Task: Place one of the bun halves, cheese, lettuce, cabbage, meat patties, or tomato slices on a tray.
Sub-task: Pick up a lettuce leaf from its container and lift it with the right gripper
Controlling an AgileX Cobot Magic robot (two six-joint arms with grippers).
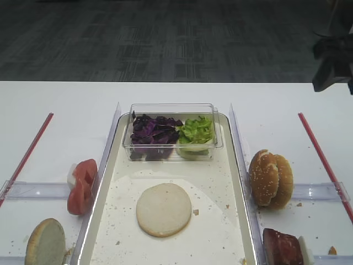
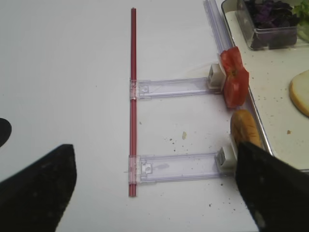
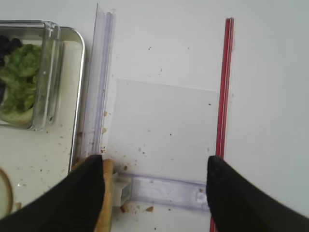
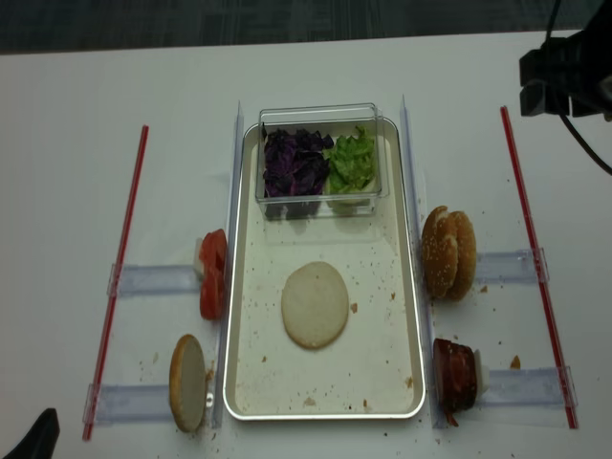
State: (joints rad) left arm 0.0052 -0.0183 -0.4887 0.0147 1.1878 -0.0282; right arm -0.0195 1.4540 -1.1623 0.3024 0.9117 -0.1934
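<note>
The long silver-rimmed tray (image 4: pixel 413 316) with its crumb-speckled off-white floor lies in the middle of the white table (image 4: pixel 67 143). One flat pale cream bun disc (image 4: pixel 315 304) rests on the tray floor, right around the centre. At the tray's far end stands a small clear plastic tub (image 4: pixel 320 115), with dark purple shredded cabbage (image 4: pixel 295 163) on its left and crinkly bright-green lettuce (image 4: pixel 352 161) on its right, the two heaps touching.

Off the tray on the left, bright red tomato slices (image 4: pixel 212 273) stand on edge, and nearer the camera a pale-faced bun half (image 4: pixel 188 382) stands on edge too. On the right, golden sesame-seeded bun halves (image 4: pixel 450 252) stand upright just beside the rim, and a dark reddish-brown glossy meat patty (image 4: pixel 454 377) sits nearer the camera. Thin red strips (image 4: pixel 120 258) lie along both outer sides.

The right gripper (image 3: pixel 157 193) hangs over bare table between the tray edge and the right red strip, black fingers (image 3: pixel 82 198) spread wide, nothing between them. The left gripper (image 2: pixel 154 193) hovers over the left side of the table, also spread apart and empty.
</note>
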